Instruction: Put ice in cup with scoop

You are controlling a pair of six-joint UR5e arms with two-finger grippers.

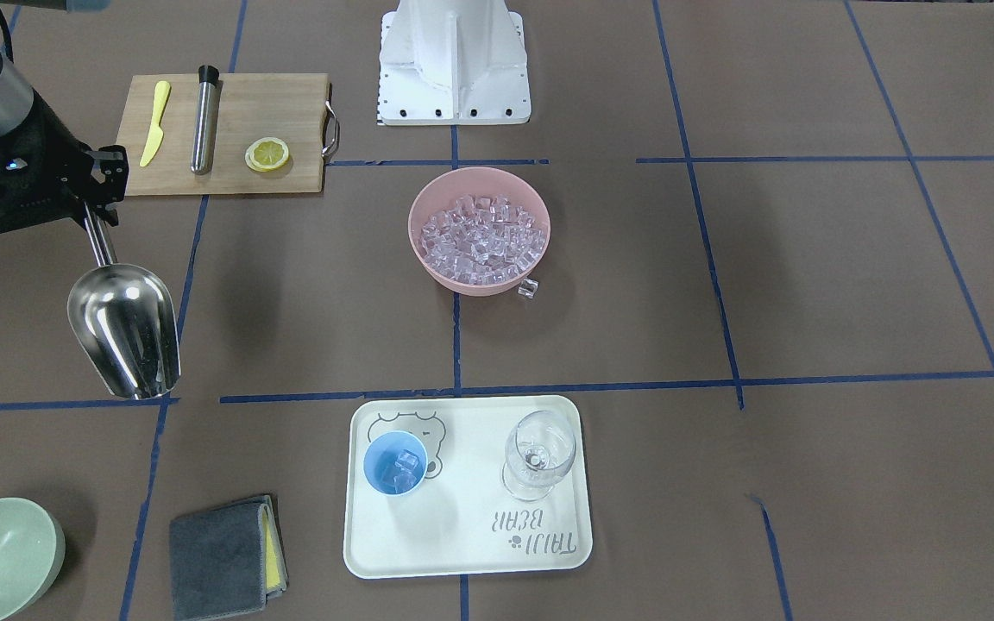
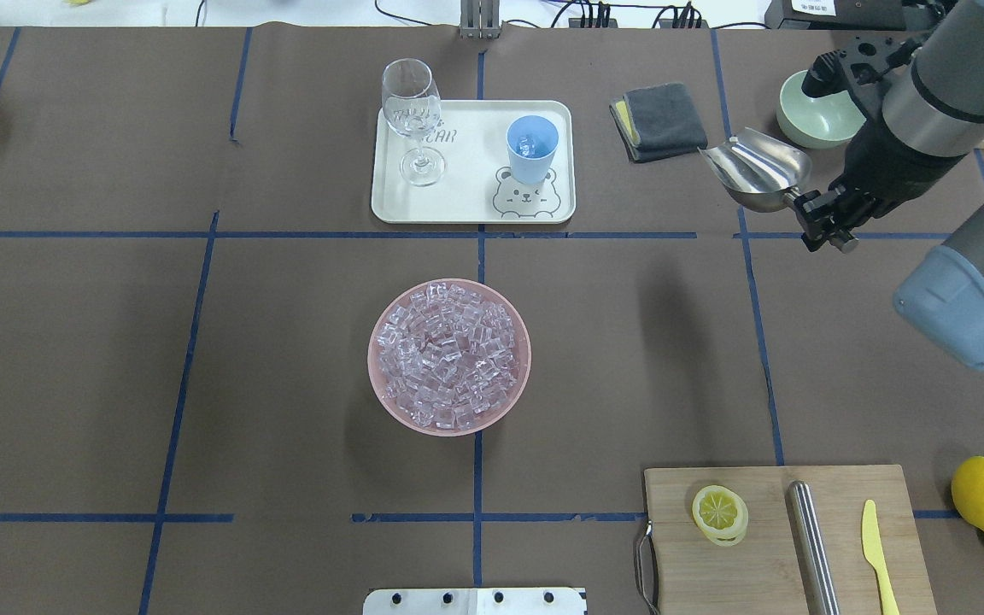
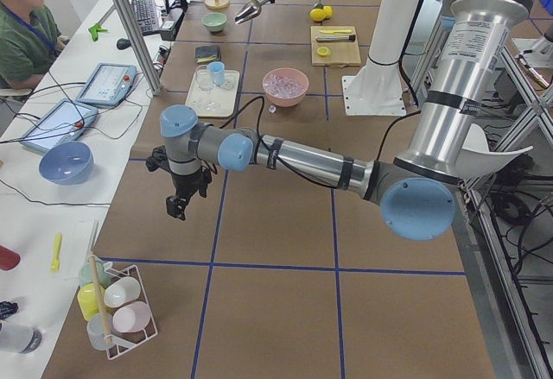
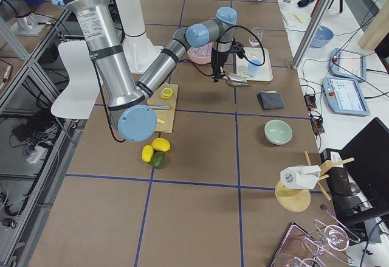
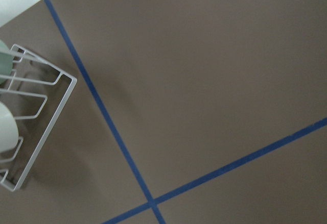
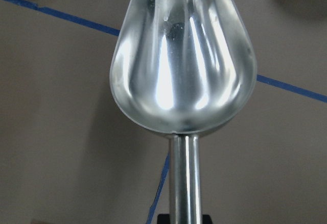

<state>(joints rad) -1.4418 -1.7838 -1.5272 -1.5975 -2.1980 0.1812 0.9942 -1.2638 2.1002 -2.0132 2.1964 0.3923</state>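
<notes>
My right gripper [image 2: 818, 213] is shut on the rod handle of the steel scoop [image 2: 752, 171]. It holds the scoop in the air, right of the tray. In the right wrist view the scoop's trough [image 6: 181, 66] is empty. The light-blue cup [image 2: 532, 147] stands on the tray and holds a few ice cubes [image 1: 402, 468]. Many more ice cubes [image 2: 449, 354] fill the pink bowl [image 2: 381, 393] at the table's middle. One loose cube [image 1: 528, 289] lies on the table beside the bowl. My left gripper [image 3: 177, 206] shows only in the exterior left view, far from the tray; it is open.
A cream tray [image 2: 466, 205] also bears a clear stemmed glass [image 2: 412, 115]. A grey cloth [image 2: 658, 120] and a pale green bowl [image 2: 817, 120] lie near the scoop. A cutting board [image 2: 765, 564] carries a lemon slice, a steel cylinder and a yellow knife. A wire rack [image 5: 30, 127] shows in the left wrist view.
</notes>
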